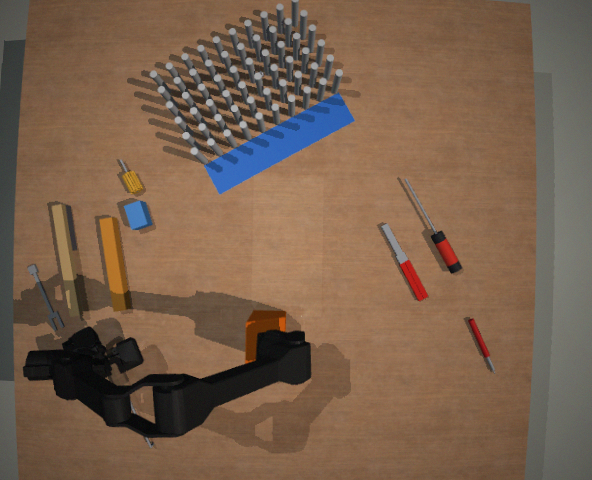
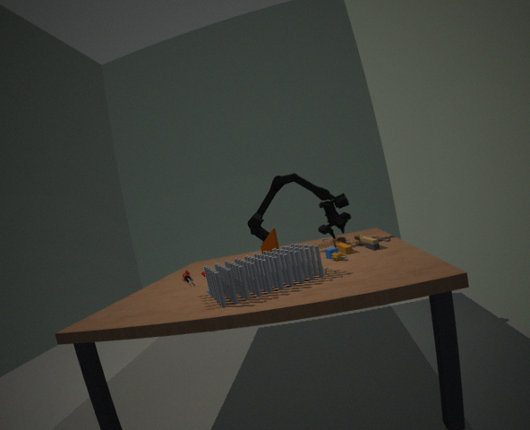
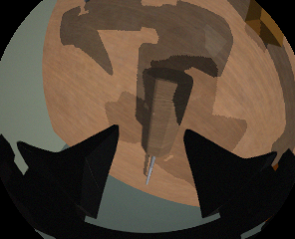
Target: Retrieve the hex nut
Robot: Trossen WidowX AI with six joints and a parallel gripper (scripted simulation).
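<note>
Standing metal spacers [image 1: 243,125] [image 2: 265,272] fill a slanted field at the far side. The blue taped strip [image 1: 286,147] lies along their near edge. I cannot make out the nut among them. My gripper [image 3: 151,131] [image 2: 338,234] is open and empty, at the near left in the top view. It points down above a tool with a brownish handle [image 3: 161,112] and a thin metal shaft [image 3: 150,169]. The handle lies between the fingers as seen in the wrist view. In the top view the arm hides most of this tool; its metal end [image 1: 150,442] shows.
Left side: a tan block [image 1: 64,242], an orange block [image 1: 112,258], a blue block [image 1: 137,214], a yellow-handled tool [image 1: 132,182] and a grey forked tool [image 1: 44,294]. Right side: a red-black screwdriver [image 1: 445,252], a red-handled flat tool [image 1: 412,279] and a red pen-like tool [image 1: 479,338].
</note>
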